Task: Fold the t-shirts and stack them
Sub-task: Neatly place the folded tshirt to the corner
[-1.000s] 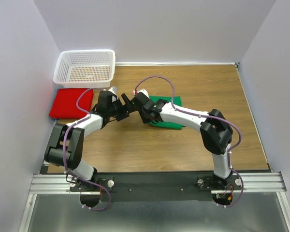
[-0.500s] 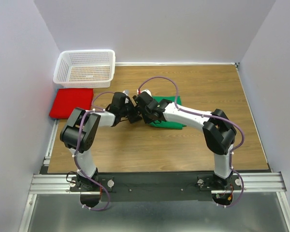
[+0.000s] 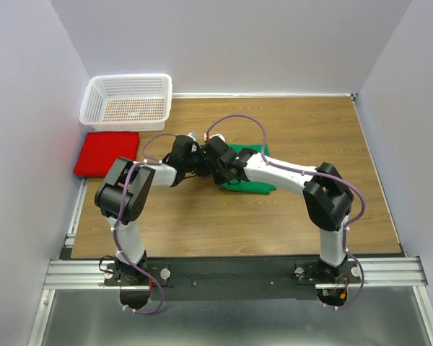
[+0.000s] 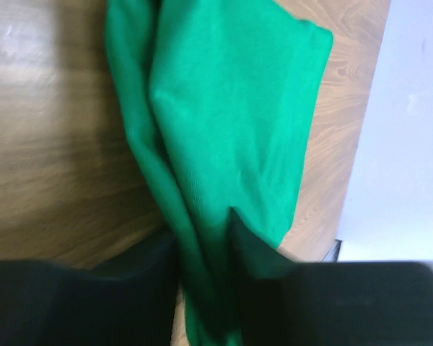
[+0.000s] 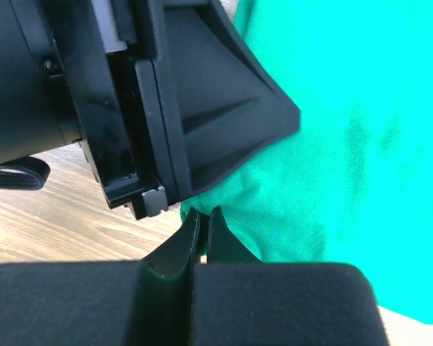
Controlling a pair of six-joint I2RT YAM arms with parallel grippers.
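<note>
The green t-shirt [image 3: 254,177] lies folded near the middle of the table. Both grippers meet at its left edge. In the left wrist view a bunched fold of the green t-shirt [image 4: 231,108] runs between the dark fingers, and my left gripper [image 4: 202,241] is still closing on it. My right gripper [image 5: 202,214] has its jaws almost together, pinching a sliver of the green t-shirt [image 5: 361,108] at its hem. The left gripper [image 3: 197,164] and the right gripper [image 3: 215,161] nearly touch. The red t-shirt [image 3: 107,153] lies folded at the table's left edge, away from both.
A white perforated basket [image 3: 128,101] stands at the back left, just behind the red t-shirt. The left gripper's black body [image 5: 202,108] fills the upper left of the right wrist view, very close. Bare wood [image 3: 325,130] lies at the lower left.
My left arm swung right, from near the red t-shirt to the green t-shirt's left edge, and its jaws began closing on the cloth. The right gripper stayed at that edge.
</note>
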